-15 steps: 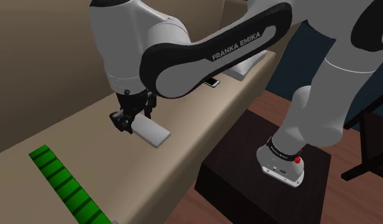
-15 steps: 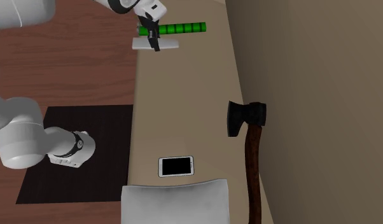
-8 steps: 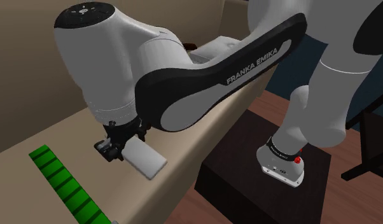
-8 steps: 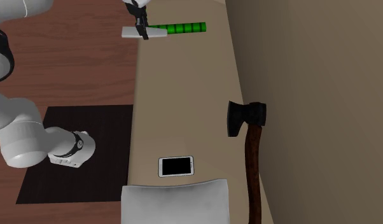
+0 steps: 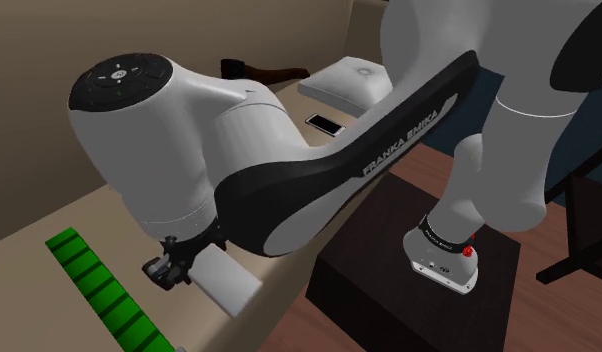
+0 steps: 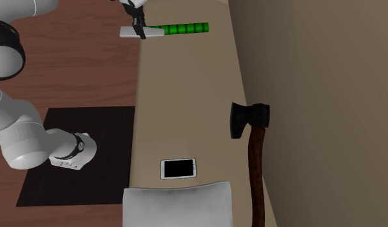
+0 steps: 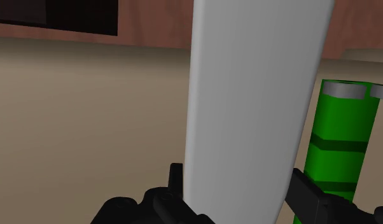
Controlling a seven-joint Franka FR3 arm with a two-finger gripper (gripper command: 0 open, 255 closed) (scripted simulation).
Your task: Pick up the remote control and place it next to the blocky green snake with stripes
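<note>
My black gripper is shut on the remote control, a plain light-grey flat slab. In the wrist view the slab stands clasped between the two fingers. The blocky green snake with dark stripes lies on the beige table to the shoulder view's left of the remote. In the second exterior view the remote sits just beside one end of the snake, with part of it past the table's edge. Whether the remote touches the table I cannot tell.
An axe lies along the table's wall side. A phone with a black screen and a pale grey cushion-like block lie at the table's other end. The dark stand is on a wooden floor beside the table.
The arm has swung toward the snake's end of the table, carrying the remote with it. The remote has drawn closer to the snake and to the table's edge.
</note>
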